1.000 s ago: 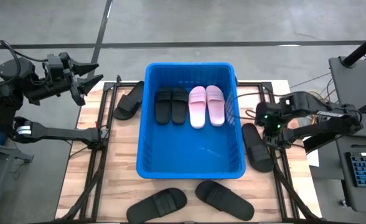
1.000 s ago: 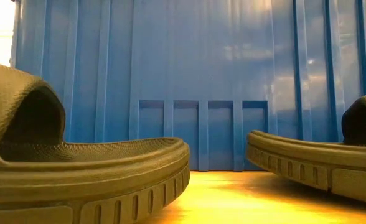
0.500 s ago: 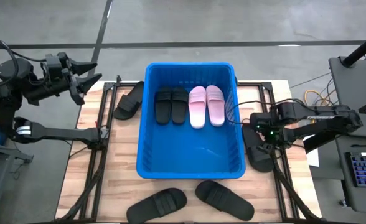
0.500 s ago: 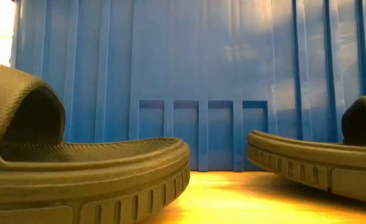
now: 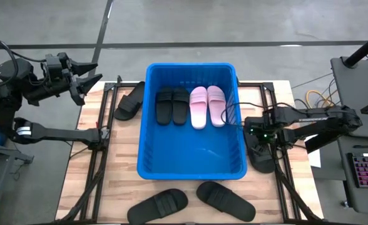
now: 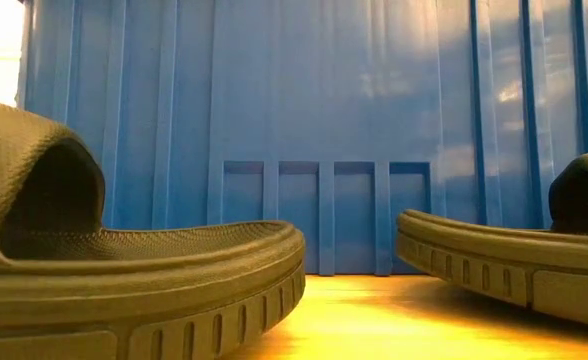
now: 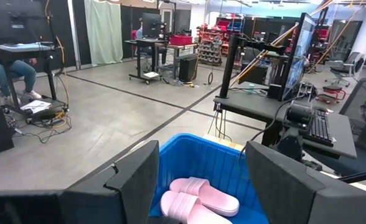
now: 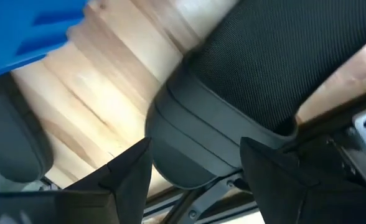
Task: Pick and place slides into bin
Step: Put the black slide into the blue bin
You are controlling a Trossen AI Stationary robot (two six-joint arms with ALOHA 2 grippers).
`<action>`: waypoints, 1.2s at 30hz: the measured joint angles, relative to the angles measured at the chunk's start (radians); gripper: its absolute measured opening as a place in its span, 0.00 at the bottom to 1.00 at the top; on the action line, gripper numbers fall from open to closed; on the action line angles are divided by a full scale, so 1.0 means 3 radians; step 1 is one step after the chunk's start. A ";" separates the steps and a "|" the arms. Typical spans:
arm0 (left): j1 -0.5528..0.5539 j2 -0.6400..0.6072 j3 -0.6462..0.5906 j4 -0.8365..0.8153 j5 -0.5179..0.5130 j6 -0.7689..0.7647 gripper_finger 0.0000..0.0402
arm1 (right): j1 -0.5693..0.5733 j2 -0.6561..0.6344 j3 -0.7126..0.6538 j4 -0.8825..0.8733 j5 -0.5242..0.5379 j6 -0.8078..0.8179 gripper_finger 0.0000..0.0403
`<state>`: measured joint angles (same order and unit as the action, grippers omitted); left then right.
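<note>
Since a second ago the right gripper (image 5: 254,129) has moved in toward the bin's right wall and now sits low over the black slide (image 5: 259,149) lying on the table there; the left arm has not shifted. This slide lies lengthwise just beside the bin (image 5: 148,125), in the narrow strip between the blue wall and the table's right edge. In the right wrist view its ribbed strap (image 8: 195,134) shows between the spread fingers (image 8: 130,171), which are parted and not closed on it.

Inside the bin, a black pair (image 5: 172,104) and a pink pair (image 5: 207,105) lie side by side against the far end; the near part of the floor is bare. One black slide (image 5: 130,102) rests beside the bin's left wall. Two more (image 5: 158,204) (image 5: 225,199) lie on the wood near the front edge.

The left gripper (image 5: 84,78) hangs off the table's far-left corner, fingers wide apart, empty.
</note>
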<state>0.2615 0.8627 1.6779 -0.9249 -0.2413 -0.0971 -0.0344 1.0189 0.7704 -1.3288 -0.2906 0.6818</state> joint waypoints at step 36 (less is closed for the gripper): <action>0.0000 0.0031 0.0000 0.0089 -0.0031 -0.0008 0.56 | -0.0345 0.0811 0.0056 0.0219 -0.0333 -0.1270 0.58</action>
<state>0.2615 0.8719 1.6779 -0.8982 -0.2504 -0.0994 -0.1379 1.2621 0.7872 -1.2632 -0.3904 0.3008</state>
